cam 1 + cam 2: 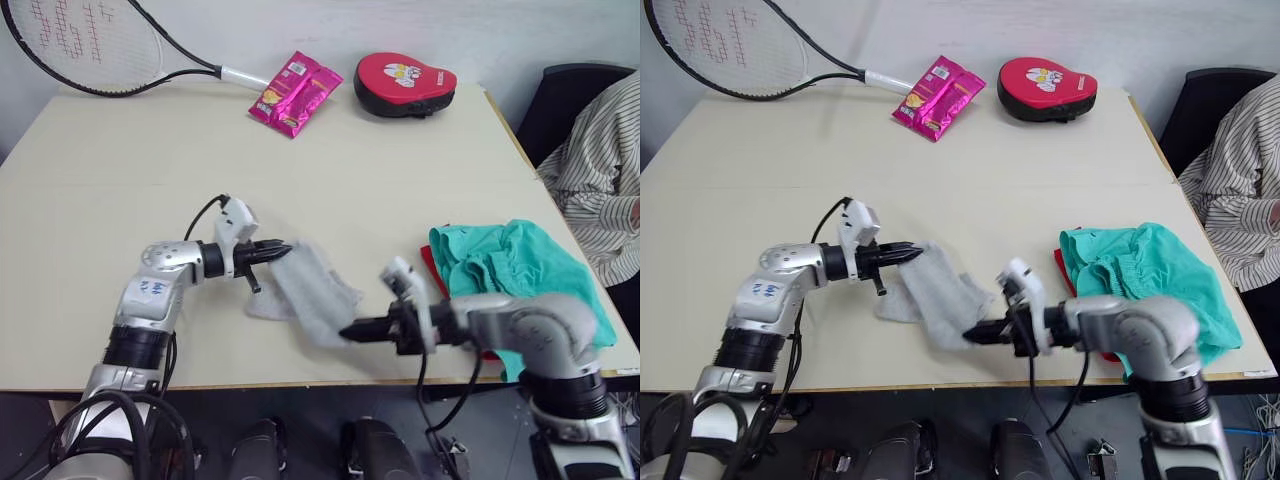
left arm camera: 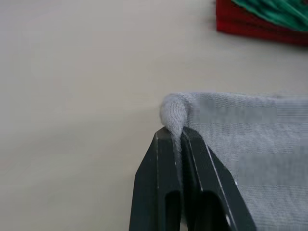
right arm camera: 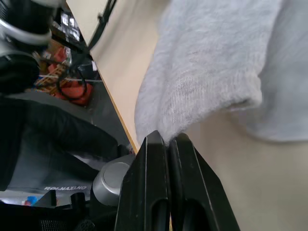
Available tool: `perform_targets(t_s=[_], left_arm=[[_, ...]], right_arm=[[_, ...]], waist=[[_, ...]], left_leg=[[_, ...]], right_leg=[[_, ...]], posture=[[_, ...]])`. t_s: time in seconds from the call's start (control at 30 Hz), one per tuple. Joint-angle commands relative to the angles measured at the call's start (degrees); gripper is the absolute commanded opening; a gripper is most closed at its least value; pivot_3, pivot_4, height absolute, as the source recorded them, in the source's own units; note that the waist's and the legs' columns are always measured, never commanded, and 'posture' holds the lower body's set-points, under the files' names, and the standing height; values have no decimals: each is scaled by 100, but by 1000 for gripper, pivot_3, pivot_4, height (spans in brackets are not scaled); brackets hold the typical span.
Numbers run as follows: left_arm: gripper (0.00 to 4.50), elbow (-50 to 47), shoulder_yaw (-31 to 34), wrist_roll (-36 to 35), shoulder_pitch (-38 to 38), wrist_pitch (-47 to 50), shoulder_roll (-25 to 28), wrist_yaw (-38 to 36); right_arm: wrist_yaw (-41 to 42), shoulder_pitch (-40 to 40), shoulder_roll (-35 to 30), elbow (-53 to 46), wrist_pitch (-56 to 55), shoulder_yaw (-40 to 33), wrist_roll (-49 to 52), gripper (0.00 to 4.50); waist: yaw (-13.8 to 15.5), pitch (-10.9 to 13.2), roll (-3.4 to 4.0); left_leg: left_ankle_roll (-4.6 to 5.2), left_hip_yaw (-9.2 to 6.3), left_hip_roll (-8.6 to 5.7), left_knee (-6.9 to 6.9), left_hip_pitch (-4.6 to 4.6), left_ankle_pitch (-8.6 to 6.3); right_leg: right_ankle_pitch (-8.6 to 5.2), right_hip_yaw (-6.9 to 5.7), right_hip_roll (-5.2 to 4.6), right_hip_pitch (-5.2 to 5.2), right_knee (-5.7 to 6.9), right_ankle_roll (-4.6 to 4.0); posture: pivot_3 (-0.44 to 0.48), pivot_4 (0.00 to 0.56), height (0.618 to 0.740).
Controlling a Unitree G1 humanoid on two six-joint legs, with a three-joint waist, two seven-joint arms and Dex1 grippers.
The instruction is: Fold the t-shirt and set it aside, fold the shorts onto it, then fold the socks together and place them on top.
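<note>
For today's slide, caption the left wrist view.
Left gripper shut on a grey socks edge above the table.

Both head views look forward and down from the table's [image 1: 330, 160] near edge, sharing its whole top. Each wrist view sits very close behind its own fingers, sharing the socks [image 1: 310, 290]

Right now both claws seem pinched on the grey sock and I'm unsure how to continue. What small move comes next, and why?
Probably carry the held sock over the sock lying flat beneath it and lower it on. The left claw and right claw each grip one end, while the shorts already sit on the t-shirt.
</note>
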Motion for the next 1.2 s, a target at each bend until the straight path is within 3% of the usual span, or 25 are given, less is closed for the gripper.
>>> perform_targets(t_s=[0.03, 0.27, 0.53, 0.73, 0.9, 1.2], left_arm=[[6, -1013, 411, -249, 552, 456, 120, 408], [6, -2267, 818, -329, 1643, 871, -167, 1433], [6, -3013, 930, -481, 2483, 1051, -465, 2020], [6, -3195, 775, -302, 2807, 727, -900, 2538], [6, -3302, 460, -173, 3169, 556, -1076, 2705], [6, -3609, 448, -102, 3448, 244, -1350, 3089]], right_arm=[[312, -253, -269, 331, -131, 14, 16, 0], [1119, -971, -619, 1496, -1172, 909, -866, 0], [2149, -1602, -711, 2553, -2018, 1729, -1686, 0], [2516, -1814, -647, 2994, -2380, 1977, -2119, 0], [2760, -1934, -607, 3136, -2424, 2111, -2351, 0], [3078, -1984, -625, 3137, -2156, 2166, -2427, 0]], waist=[[-12, 0, 0], [10, 1, 1], [17, 1, 1], [20, 1, 1], [8, 1, 2], [17, 2, 2]], left_leg=[[-1, 1, 0, -3, 2, 0], [-2, 6, 0, -1, 0, 0], [-3, 7, 0, -1, -1, -1], [-1, 9, -1, 1, -1, -3], [-2, 11, 0, -1, 0, -5], [2, 9, 0, -3, 0, -10]], right_leg=[[0, 1, 0, 0, 0, 0], [0, 4, 0, -1, -7, 0], [1, 4, -1, -1, -9, 2], [1, 5, -3, 1, -11, 2], [1, 6, -3, 0, -12, 2], [2, 5, -5, 0, -16, 1]], posture=[[0, 150, 740], [0, 150, 740], [0, 150, 740], [0, 150, 740], [0, 150, 740], [0, 150, 740]])
